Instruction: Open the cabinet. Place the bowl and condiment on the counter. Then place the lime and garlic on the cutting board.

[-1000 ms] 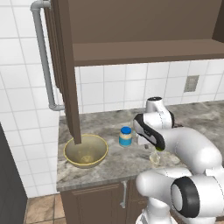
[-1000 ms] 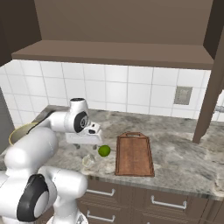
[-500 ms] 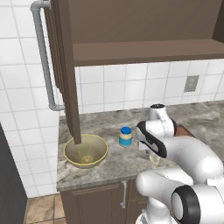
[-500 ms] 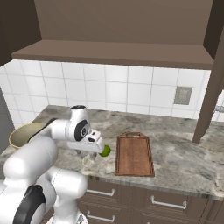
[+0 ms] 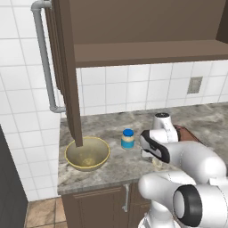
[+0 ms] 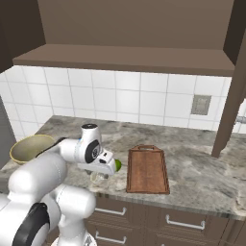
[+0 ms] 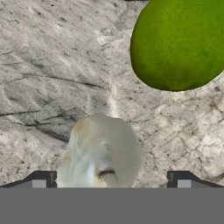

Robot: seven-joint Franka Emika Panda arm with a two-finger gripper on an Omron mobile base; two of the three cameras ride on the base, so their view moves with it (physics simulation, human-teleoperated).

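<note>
The end effector [image 7: 111, 179] hangs low over the counter [image 7: 48, 65] with its fingertips [image 7: 41, 178] spread wide apart, gripping nothing. The garlic [image 7: 103, 153] sits right between them, resting on the stone. Just beyond it in the hand view, off to one side, lies the lime [image 7: 181, 41], apart from the garlic. In the right base view the cutting board [image 6: 147, 169] lies bare beside the end effector, past the lime. On the other side, in the left base view, stand the condiment [image 5: 128, 138] and, farther out, the bowl [image 5: 87, 152]. Above, the cabinet [image 5: 67, 71] stands open.
</note>
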